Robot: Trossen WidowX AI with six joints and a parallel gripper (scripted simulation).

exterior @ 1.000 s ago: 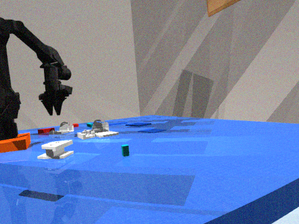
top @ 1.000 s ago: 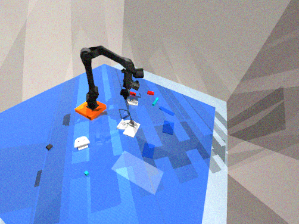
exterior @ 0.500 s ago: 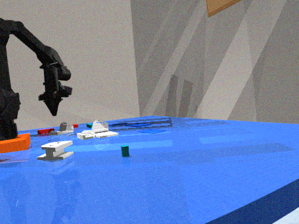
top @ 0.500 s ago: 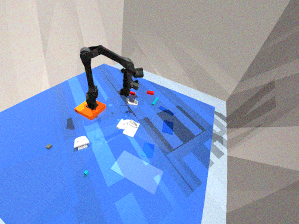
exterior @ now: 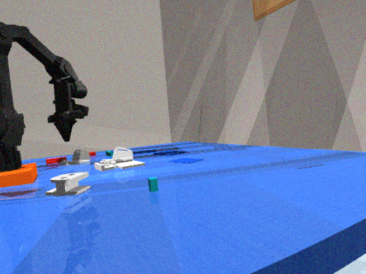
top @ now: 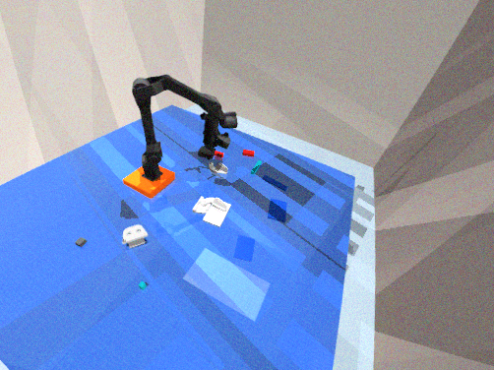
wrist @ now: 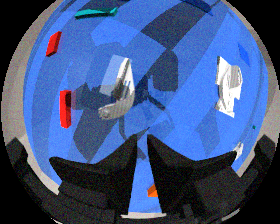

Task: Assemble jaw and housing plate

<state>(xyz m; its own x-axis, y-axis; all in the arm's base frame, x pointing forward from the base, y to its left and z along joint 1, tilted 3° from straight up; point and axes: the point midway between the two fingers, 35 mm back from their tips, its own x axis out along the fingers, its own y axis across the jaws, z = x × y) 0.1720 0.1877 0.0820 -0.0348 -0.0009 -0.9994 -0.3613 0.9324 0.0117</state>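
My gripper point(top: 206, 155) point(exterior: 67, 140) point(wrist: 142, 135) hangs above the table, fingers down and nearly together, with a thin gap and nothing between them. The loose toothed jaw point(top: 219, 169) point(exterior: 81, 157) point(wrist: 129, 95) lies on the table ahead of the fingertips in the wrist view. The white base point(top: 216, 216) point(exterior: 133, 164) stands apart from it, with the other jaw point(exterior: 123, 154) point(wrist: 235, 82) on it. The free pin is too small to make out. The white housing plate point(top: 135, 231) point(exterior: 70, 178) stands separately, its two holes facing up in the top view.
Two red blocks point(top: 248, 153) point(wrist: 53, 44) point(wrist: 65, 109) and a teal piece point(top: 256, 166) point(wrist: 96, 13) lie near the loose jaw. A small teal block point(top: 143, 285) point(exterior: 152, 184) and a dark block point(top: 81, 241) lie beyond the housing plate. The arm stands on an orange base point(top: 148, 187).
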